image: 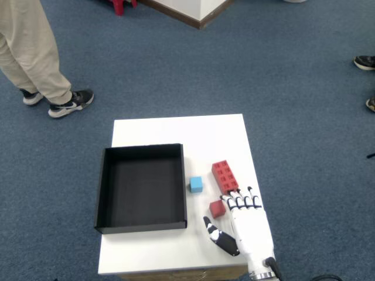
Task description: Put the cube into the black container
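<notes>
A small red cube [217,209] lies on the white table [193,132], just right of the black container [142,187], which has nothing in it. My right hand [243,225] hovers at the table's front right with fingers spread and the thumb out to the left. It holds nothing. Its fingertips [240,201] sit just right of the red cube and at the near end of a red studded brick [225,177]. A small blue cube [196,185] rests beside the container's right wall.
A person's legs and sneakers [70,103] stand on the blue carpet at the upper left. Shoes [365,62] show at the right edge. A white cabinet base [199,12] is at the top.
</notes>
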`<control>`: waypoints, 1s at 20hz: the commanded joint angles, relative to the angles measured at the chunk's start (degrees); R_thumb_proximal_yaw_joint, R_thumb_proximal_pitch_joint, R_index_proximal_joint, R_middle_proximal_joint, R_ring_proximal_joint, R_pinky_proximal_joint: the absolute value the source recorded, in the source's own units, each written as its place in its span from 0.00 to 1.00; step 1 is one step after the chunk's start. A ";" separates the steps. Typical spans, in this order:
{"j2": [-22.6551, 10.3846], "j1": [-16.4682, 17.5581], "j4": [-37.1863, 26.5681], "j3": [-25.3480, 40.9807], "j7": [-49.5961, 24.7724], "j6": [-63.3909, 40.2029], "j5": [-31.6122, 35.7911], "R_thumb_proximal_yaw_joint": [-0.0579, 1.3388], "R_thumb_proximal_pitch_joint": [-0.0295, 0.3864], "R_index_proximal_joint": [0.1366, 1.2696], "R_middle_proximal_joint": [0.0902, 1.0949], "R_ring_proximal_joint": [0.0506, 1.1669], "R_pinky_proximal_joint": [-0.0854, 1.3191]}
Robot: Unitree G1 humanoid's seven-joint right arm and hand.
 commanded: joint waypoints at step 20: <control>0.06 -1.03 -0.33 -3.76 -2.08 1.54 -4.24 0.27 0.33 0.32 0.23 0.21 0.16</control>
